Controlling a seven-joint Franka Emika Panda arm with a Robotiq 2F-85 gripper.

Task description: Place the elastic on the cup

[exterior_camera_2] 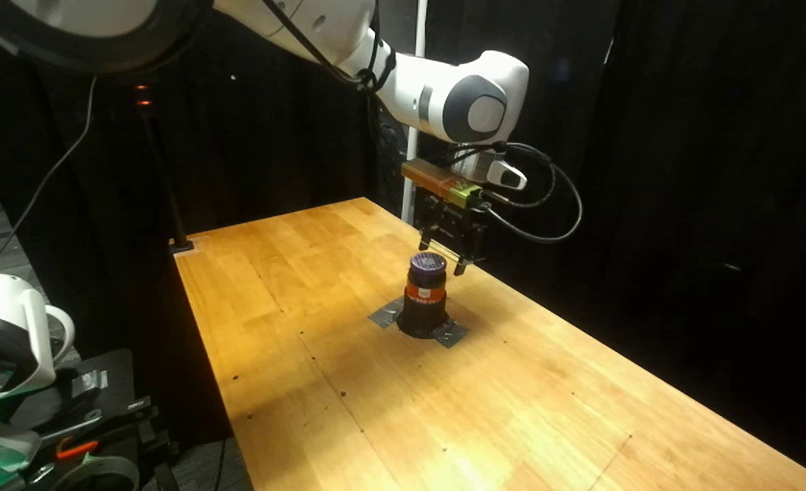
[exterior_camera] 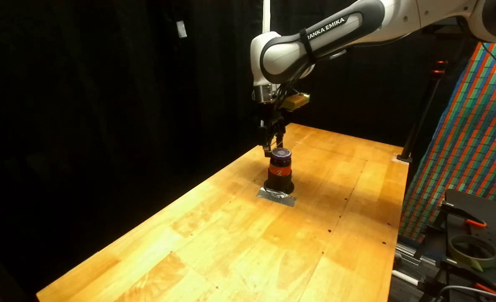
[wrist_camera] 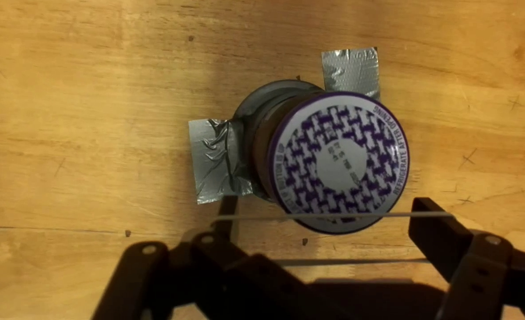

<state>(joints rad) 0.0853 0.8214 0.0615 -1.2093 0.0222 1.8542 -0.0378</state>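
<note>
The cup (exterior_camera: 280, 171) is a short upright jar with a reddish-orange band and a purple-and-white lid. It sits in a black base on the table and shows in an exterior view (exterior_camera_2: 425, 293) and, from above, in the wrist view (wrist_camera: 339, 155). My gripper (wrist_camera: 329, 218) is open, with the pale elastic (wrist_camera: 262, 218) stretched around both fingers in two strands. In the wrist view the front strand crosses over the lid's lower edge; the back strand lies off the lid. In both exterior views the gripper (exterior_camera: 273, 149) (exterior_camera_2: 442, 258) is beside the cup, fingertips near lid height.
Silver tape (wrist_camera: 220, 162) holds the base to the wooden table (exterior_camera: 239, 251). A black pole (exterior_camera_2: 164, 177) stands at a table corner. Dark curtains surround the far sides. A side stand with a tape roll (exterior_camera: 472, 251) is beyond the table edge.
</note>
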